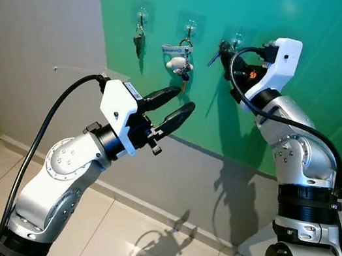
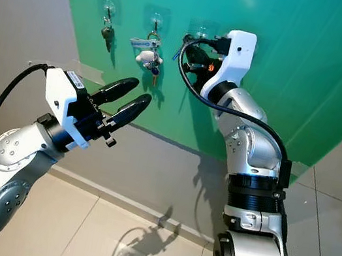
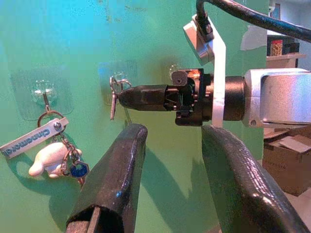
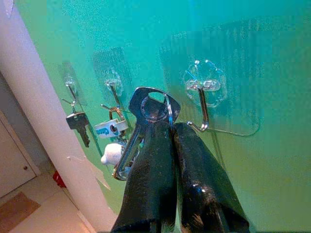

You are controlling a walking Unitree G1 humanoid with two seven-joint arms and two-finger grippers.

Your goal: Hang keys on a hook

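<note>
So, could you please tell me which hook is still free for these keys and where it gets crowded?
The rightmost hook is bare, with plain green wall beyond it. The right gripper holds the keys just beside it. The middle hook is crowded with a tagged bunch, and the left hook carries a single key.

Green wall (image 1: 312, 80), pale tiled floor (image 1: 138, 241)

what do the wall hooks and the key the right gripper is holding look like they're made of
The hooks look like thin bent metal wire on clear plastic stick-on pads: the free hook glints silver and the green wall shows through its pad. The key, pinched in the right gripper, looks like polished silver metal, probably steel or nickel-plated, judging by its bright reflections. The ring through it also looks like metal.
</note>
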